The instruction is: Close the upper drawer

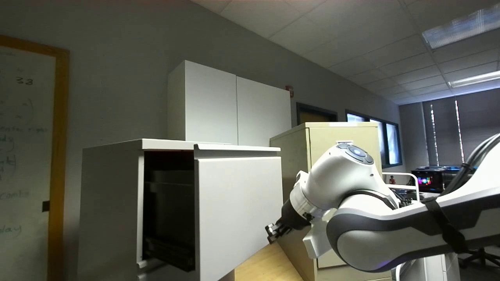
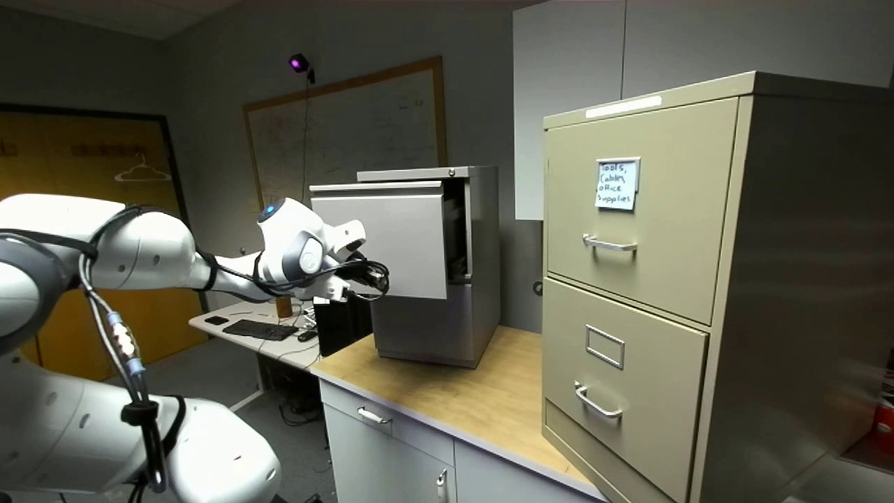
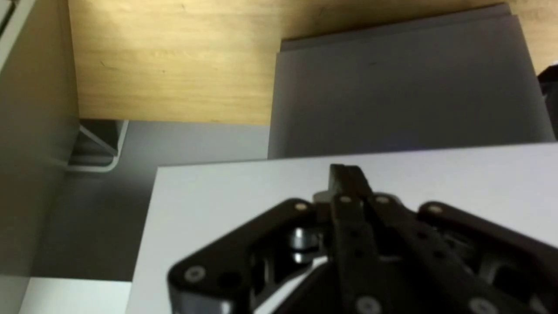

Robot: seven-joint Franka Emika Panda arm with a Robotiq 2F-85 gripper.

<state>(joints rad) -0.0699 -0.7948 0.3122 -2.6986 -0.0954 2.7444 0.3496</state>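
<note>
Gripper: fingers together, nothing held. Drawer: open, front directly ahead of fingertips, broad face across the tool; contact cannot be confirmed.

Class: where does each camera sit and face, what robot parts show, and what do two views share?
In an exterior view: before the open drawer, whiteboard at left; faces drawer and cupboard; arm and claw enter from right.
In an exterior view: before the drawer, filing cabinet near at right; faces drawer and counter; arm enters from left, claw unclear.
Wrist view: on the arm, looking down past the shut claw at drawer and counter.
Both exterior views share drawer, arm and whiteboard, from opposite sides.
</note>
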